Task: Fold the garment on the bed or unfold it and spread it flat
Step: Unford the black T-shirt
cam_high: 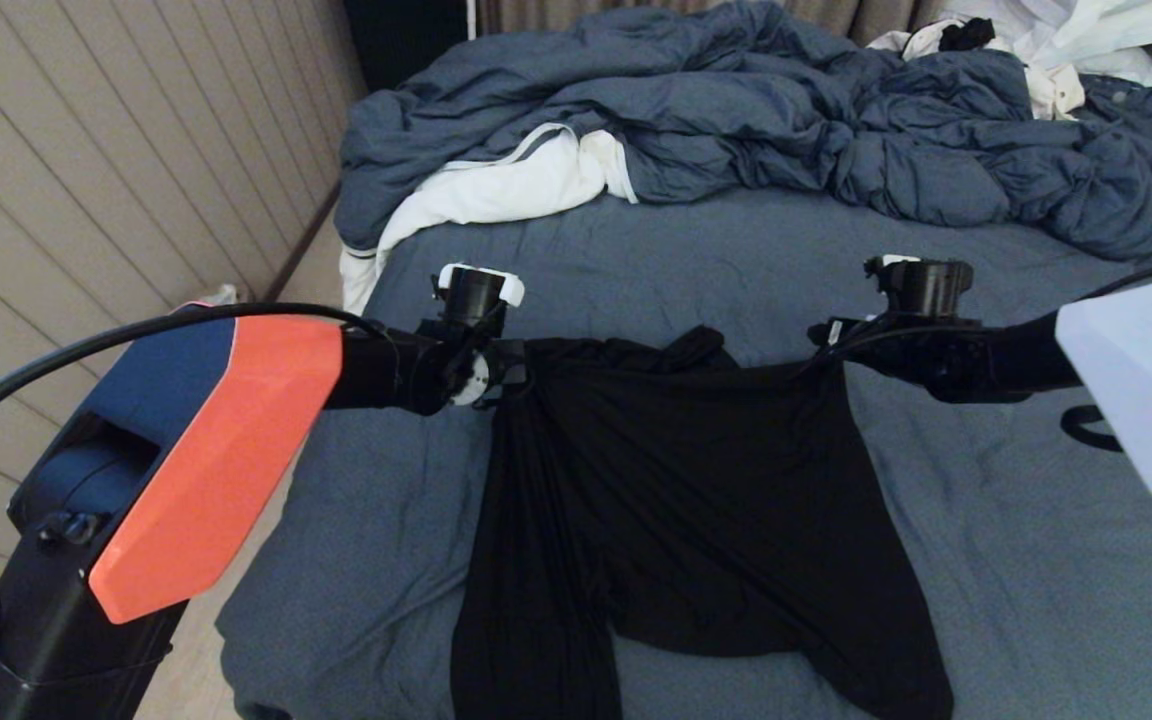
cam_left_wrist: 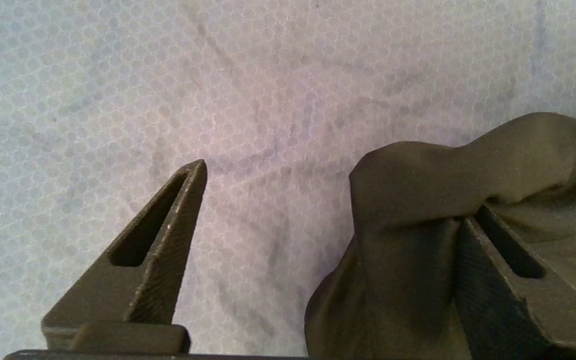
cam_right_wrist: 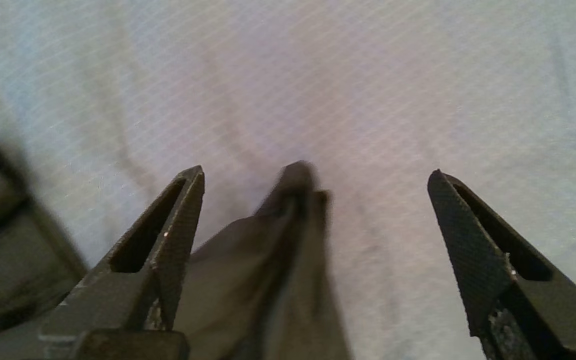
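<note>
both grippers are at the far corners of the garment (cam_high: 676, 480), which lies on the bed (cam_high: 1016, 560), prob. to lay it flat. left gripper (cam_left_wrist: 328, 195) and right gripper (cam_right_wrist: 315, 200) stand wide open, cloth only draped loose between the fingers, not pinched. the print is not visible and the near hem is cut off.

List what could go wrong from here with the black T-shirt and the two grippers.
1. The left gripper stands open, but the garment is still draped over one finger; pulling away could drag that corner along.
2. A fold of cloth stands between the open fingers of the right gripper; it may snag likewise.
3. The shirt's near end lies bunched and uneven on the bed, so it may not end up flat.
</note>
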Tool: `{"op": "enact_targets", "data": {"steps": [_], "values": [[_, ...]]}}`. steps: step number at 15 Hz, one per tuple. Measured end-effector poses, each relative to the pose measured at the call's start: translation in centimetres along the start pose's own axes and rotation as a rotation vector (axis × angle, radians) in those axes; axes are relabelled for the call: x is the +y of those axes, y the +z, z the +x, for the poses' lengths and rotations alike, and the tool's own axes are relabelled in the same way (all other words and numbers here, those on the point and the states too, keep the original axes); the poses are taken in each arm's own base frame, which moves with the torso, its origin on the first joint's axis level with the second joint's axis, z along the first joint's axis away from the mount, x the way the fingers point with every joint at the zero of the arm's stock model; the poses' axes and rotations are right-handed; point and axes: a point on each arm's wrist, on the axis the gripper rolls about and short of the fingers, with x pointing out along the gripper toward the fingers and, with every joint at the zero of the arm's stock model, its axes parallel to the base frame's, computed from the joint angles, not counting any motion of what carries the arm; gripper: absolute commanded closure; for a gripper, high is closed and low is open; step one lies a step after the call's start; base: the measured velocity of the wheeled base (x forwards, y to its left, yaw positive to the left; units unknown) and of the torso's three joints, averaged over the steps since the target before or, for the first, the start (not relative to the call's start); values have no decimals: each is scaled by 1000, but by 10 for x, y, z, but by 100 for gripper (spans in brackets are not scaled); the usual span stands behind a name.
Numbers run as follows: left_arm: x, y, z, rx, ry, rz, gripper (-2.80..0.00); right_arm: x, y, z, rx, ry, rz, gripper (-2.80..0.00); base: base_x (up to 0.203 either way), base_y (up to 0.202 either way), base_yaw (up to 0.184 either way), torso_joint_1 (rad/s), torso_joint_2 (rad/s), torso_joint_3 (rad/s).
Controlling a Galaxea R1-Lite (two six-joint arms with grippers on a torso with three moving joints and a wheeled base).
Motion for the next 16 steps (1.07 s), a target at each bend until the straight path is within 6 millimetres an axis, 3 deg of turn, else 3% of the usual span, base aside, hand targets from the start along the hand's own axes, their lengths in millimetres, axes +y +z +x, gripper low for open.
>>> {"op": "enact_targets", "data": {"steps": [11,16], "values": [[-1,-7,-1,45,3,15,-280,-2,-1,0,28,-6,-4,-280,0,0,0,0,0,0],[-14,-14,-19,110,-59,19,-280,-2,-4,0,39,0,-11,-280,0,0,0,0,0,0]]}}
